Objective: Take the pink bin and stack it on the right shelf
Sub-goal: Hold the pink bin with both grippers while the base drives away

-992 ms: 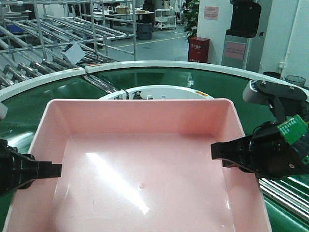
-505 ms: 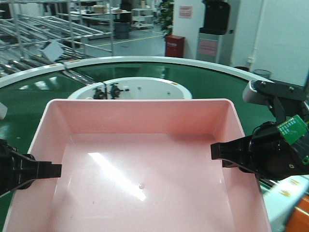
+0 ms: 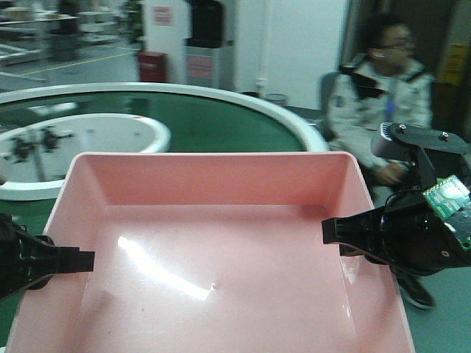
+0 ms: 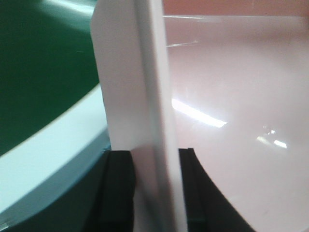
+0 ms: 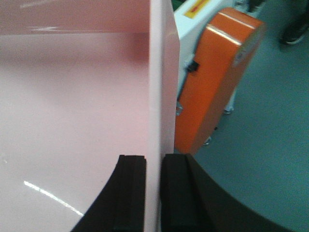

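conveyor (image 3: 221, 121) behind, pink bin (image 3: 221, 250) between pincers (image 4: 155, 193) (image 5: 153, 193)

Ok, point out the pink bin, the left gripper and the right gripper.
pink bin (image 3: 221, 184): front view, far inner wall.
left gripper (image 4: 155, 162): left wrist view, midway between its pads, on the clamped wall.
right gripper (image 5: 153, 166): right wrist view, midway between its pads.

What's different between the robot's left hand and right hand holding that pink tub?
The left hand grips the left wall of the pink bin, the right hand its right wall. A green circuit board shows by the right hand, none by the left hand. Below the left hand lies a green belt; below the right hand, an orange casing. Both are shut on the bin, one black pad inside, one outside.
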Tool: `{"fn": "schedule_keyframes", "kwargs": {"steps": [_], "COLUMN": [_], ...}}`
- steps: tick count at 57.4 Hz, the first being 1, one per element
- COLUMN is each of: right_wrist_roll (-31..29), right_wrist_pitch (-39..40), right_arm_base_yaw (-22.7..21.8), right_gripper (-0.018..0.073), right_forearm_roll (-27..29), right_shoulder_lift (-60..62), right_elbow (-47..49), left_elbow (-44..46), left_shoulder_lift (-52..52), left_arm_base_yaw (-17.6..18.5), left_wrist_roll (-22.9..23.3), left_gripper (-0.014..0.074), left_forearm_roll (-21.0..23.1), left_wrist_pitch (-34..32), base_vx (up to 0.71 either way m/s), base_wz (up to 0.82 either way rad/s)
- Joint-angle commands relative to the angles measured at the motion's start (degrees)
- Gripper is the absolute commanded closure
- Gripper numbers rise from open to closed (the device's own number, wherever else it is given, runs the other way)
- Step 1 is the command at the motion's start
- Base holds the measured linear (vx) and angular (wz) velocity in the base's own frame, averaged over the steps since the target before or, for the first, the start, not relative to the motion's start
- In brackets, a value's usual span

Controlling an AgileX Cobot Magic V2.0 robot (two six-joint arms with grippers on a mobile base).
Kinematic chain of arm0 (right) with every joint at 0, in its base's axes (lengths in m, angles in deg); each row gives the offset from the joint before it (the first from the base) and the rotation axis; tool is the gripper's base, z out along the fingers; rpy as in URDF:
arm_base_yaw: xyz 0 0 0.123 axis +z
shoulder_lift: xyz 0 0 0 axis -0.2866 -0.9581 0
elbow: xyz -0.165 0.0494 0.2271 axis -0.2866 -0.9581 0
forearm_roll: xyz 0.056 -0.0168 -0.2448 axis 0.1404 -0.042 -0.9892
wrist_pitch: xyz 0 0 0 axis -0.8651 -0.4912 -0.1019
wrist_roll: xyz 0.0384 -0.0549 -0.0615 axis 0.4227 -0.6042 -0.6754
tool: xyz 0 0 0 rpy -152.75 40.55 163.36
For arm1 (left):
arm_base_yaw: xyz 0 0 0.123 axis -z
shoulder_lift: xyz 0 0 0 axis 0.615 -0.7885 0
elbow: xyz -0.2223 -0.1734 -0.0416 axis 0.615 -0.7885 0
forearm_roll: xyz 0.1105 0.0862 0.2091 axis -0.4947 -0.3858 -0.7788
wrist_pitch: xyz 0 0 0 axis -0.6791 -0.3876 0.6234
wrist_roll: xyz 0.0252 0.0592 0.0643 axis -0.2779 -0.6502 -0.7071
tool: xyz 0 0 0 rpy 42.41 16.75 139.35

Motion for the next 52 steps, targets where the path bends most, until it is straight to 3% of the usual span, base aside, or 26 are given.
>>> {"fn": "schedule_keyframes", "kwargs": {"steps": [1,30,52], "right_wrist_roll": [-0.3,-0.3,-0.3], "right_wrist_pitch": [5.8,5.4,4.9], "right_arm_base_yaw": [-0.4,-0.4,-0.4], "right_gripper": [0.0568,0.0568,0.0568], "right_forearm_roll": [-0.6,-0.6,-0.6], "right_shoulder_lift": [1.8,1.8,1.8], "right_elbow": [1.9,1.9,1.9], "left_elbow": [1.8,1.8,1.8], "left_shoulder_lift": [1.7,1.7,1.7], "left_arm_base_yaw": [0.5,0.5,0.5], "left_wrist_roll": [-0.8,-0.8,-0.8], "left_gripper": [0.0598,0.0598,0.0598], "left_forearm_roll": [3.2,3.2,3.2], "left_wrist_pitch": [-2.2,-2.2,-2.2], "base_vx": [-0.16,-0.08,0.12], "base_wz": [-0.85,-0.87,-0.56]}}
